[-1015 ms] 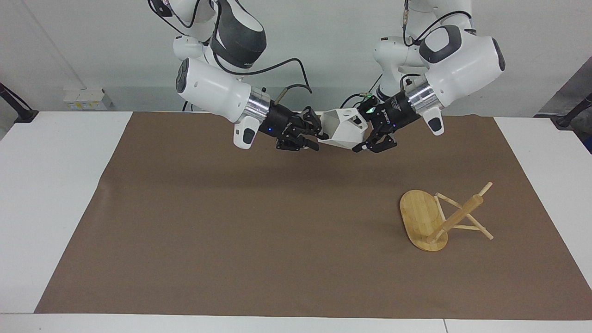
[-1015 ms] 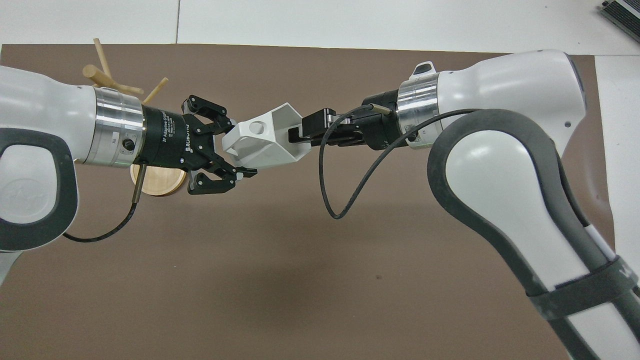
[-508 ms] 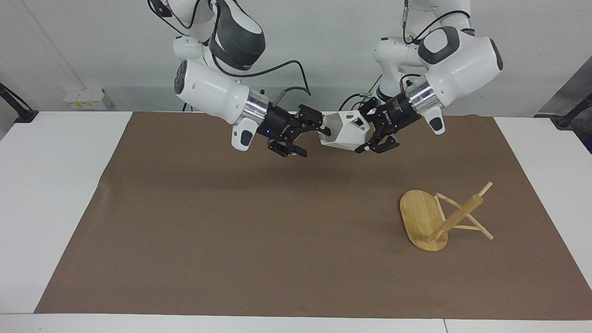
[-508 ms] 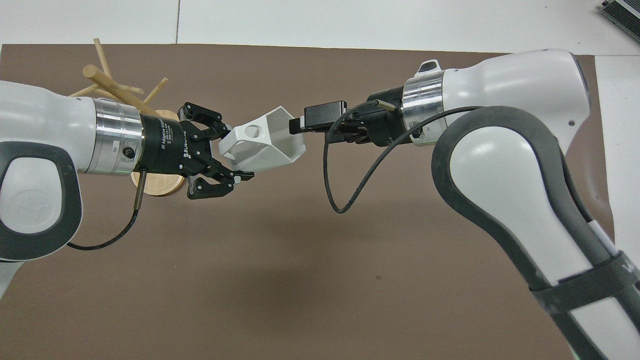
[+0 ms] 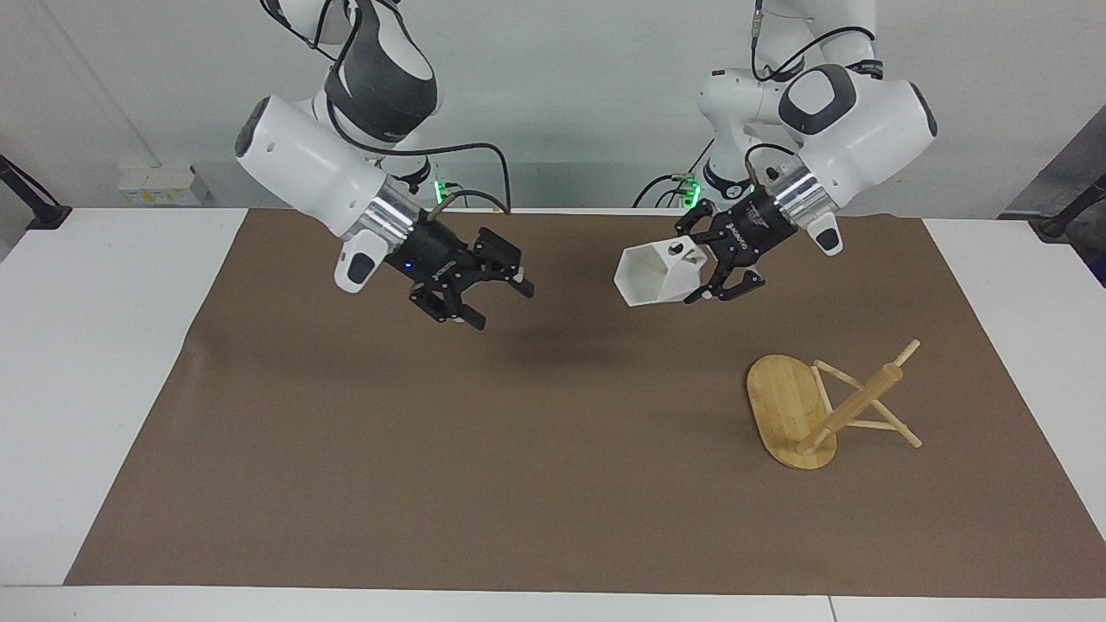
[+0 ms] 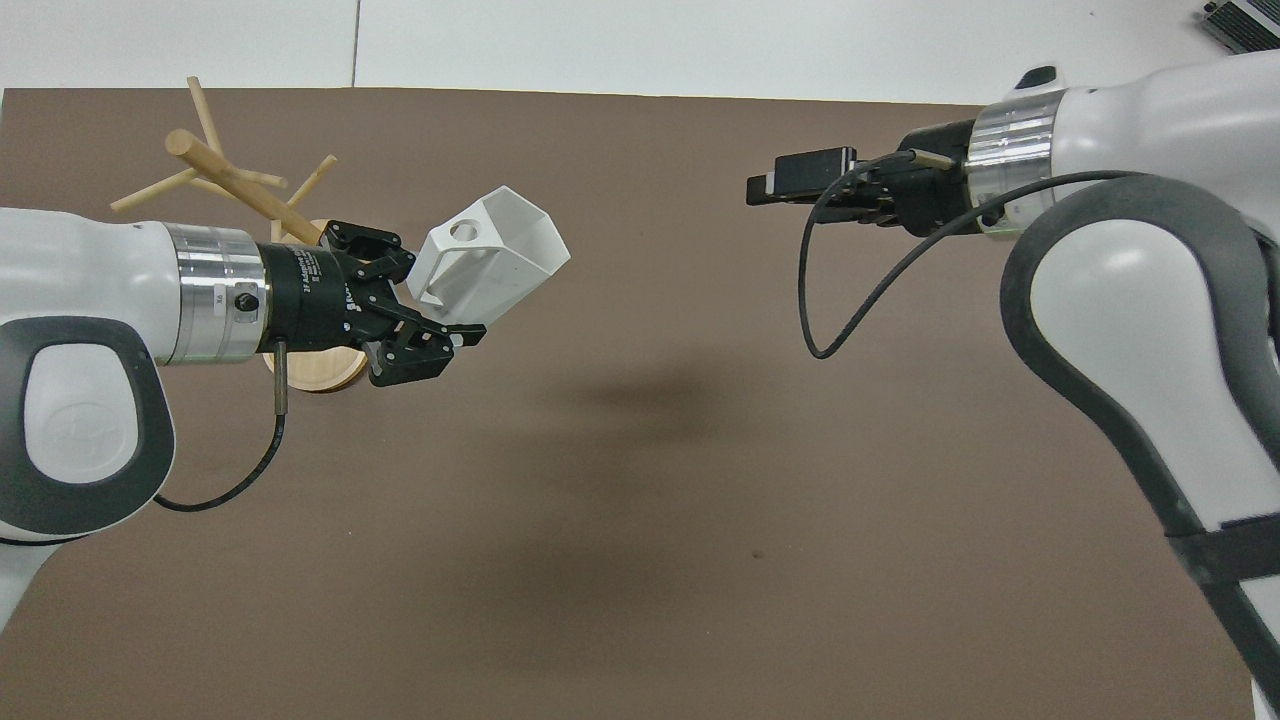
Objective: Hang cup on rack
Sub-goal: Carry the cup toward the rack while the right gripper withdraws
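The black body of the left gripper (image 6: 445, 335) bore white lettering, too small to read for certain. The right gripper's body bore some too.

A second earlier both grippers had met at the small white faceted cup (image 5: 654, 274), the right one with its fingers inside the hexagonal rim. Half a second earlier the right gripper (image 5: 497, 298) had let go but was close beside the rim. Now it had drawn well away, hanging over the brown mat (image 5: 553, 484) toward the right arm's end of the table, its two black fingers spread wide and empty. The left gripper alone carried the cup, clamped on the blocky handle end, where the round hole (image 6: 462, 231) showed from above. The cup hung in the air tilted, its open mouth turned toward the right gripper, and it had shifted toward the left arm's end of the table.

The light bamboo rack (image 5: 825, 406) had not moved. It stood upright on the mat toward the left arm's end, its flat oval base (image 5: 785, 404) lying flat, its thick round post (image 5: 855, 406) rising and thin dowel pegs splayed around it. The mat looked matte and papery on the smooth white table (image 5: 104, 363).
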